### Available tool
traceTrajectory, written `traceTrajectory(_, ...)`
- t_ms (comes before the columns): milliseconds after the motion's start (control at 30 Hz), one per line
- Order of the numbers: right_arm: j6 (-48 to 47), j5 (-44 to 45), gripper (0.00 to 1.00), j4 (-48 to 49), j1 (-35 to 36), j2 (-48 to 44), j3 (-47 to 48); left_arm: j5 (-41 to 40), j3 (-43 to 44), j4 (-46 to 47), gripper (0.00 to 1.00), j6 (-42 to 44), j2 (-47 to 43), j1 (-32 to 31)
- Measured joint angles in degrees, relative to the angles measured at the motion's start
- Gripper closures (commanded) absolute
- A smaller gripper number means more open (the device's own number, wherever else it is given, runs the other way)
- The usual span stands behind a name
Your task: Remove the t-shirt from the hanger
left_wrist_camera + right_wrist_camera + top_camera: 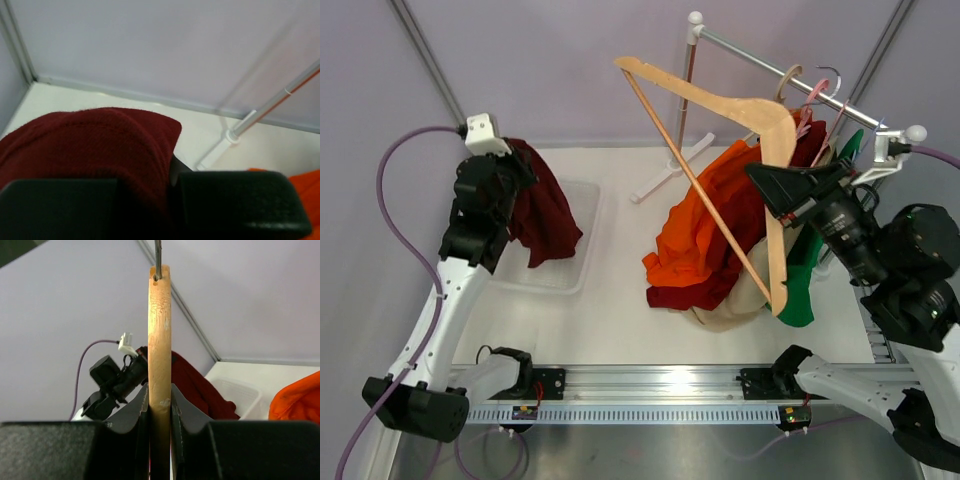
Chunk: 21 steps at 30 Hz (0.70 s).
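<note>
The maroon t-shirt is off the hanger, bunched and drooping in loose folds from my left gripper, on my left side. The bare wooden hanger sits pinched in my right gripper, tilted, one arm reaching up-left, the other pointing down.

Orange garment hangs with other clothes from a metal rack over the white worktop, with a clear bin at left.
</note>
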Motion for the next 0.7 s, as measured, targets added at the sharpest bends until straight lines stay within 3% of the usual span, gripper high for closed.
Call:
traceTrajectory(133, -0.9, 3.5, 1.0, -0.8, 0.5, 7.0, 2.8, 2.5, -9.2, 0.7, 0.71, -6.3, -3.4, 0.0)
traceTrajectory(167, -1.6, 6.2, 1.0, -1.1, 1.2, 8.6, 3.1, 3.3, -11.1, 0.5, 0.52, -7.3, -4.0, 0.0)
traceTrajectory(233, -2.5, 9.2, 1.0, -1.9, 2.9, 11.5, 3.5, 4.7, -14.0, -0.1, 0.27, -9.7, -5.2, 0.0)
traceTrajectory(267, -3.2, 11.4, 1.0, -2.3, 4.1, 12.8, 3.7, 5.2, -14.8, -0.7, 0.04, -10.2, -5.7, -0.1)
traceTrajectory(300, -4.0, 13.5, 1.0, -2.9, 5.2, 14.1, 4.0, 5.6, -15.3, -1.5, 0.01, -10.7, -6.3, -0.1)
traceTrajectory(700, -11.6, 34.4, 1.0, -5.9, 8.1, 28.7, 13.9, 13.2, -10.1, -11.9, 0.01, -12.3, -16.4, -0.1)
